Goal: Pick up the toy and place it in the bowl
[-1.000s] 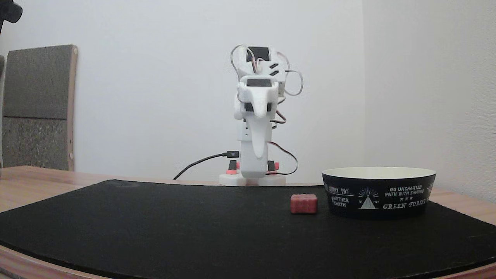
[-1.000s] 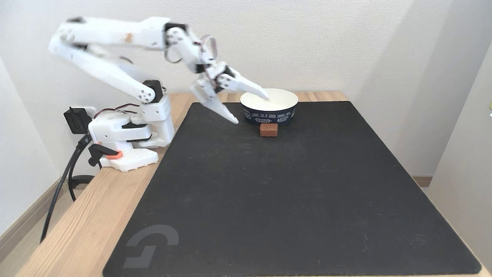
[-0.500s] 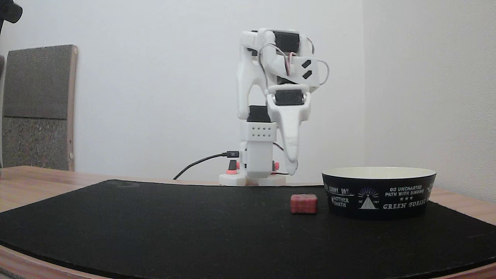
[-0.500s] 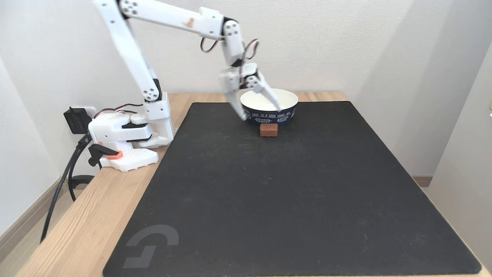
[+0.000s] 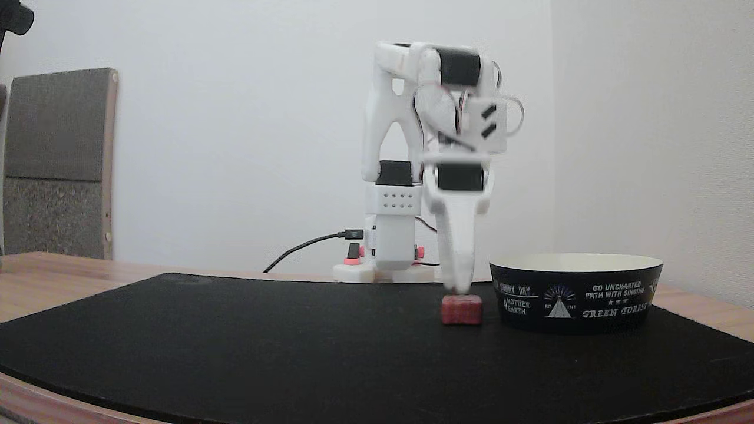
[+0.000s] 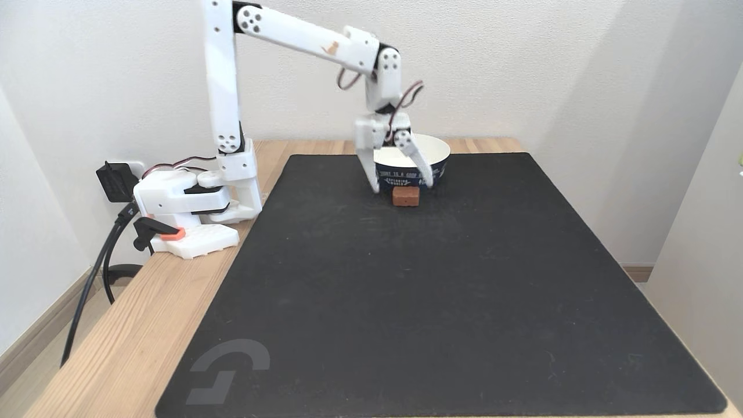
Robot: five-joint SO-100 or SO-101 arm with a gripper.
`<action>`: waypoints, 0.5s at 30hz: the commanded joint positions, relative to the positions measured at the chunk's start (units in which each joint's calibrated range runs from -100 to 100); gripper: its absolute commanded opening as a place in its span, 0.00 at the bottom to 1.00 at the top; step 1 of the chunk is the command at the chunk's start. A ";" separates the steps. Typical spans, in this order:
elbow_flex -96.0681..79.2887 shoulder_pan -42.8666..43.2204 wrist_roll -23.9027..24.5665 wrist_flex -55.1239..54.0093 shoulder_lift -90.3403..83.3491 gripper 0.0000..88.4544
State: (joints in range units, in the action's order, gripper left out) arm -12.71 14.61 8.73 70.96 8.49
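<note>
The red-pink toy block (image 6: 405,196) sits on the black mat (image 6: 441,302), directly at the 6 o'clock side of the bowl (image 6: 438,152) in a fixed view taken from above the table's near end, close to the bowl's black wall; whether they touch is unclear. In a fixed view from table height the toy (image 5: 462,310) stands at the bowl's (image 5: 577,291) 9 o'clock, just beside it, flat on the mat (image 5: 294,347). The gripper (image 6: 401,187) points straight down with its fingers spread apart, one tip at the toy's 9 o'clock and the other at about its 1 o'clock, in front of the bowl's lettered wall, so the block lies below the gap between them. From table height the gripper (image 5: 460,288) appears edge-on, its tip directly at the toy's 12 o'clock and very near its top face. The white arm's base (image 6: 186,203) stands on the wooden table (image 6: 133,331) at the mat's 10 o'clock, with a black cable (image 6: 87,290) trailing down.
</note>
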 commanded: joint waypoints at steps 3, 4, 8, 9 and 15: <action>4.01 -0.18 -1.52 -1.19 1.80 0.43; 4.01 -0.18 -1.89 -1.69 2.14 0.43; 4.01 -0.26 -1.89 -3.22 3.97 0.43; 4.01 -0.26 -1.89 -3.30 4.30 0.43; 3.56 -0.34 -1.63 -5.59 6.39 0.42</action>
State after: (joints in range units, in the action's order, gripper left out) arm -10.72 14.69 7.13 66.31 14.57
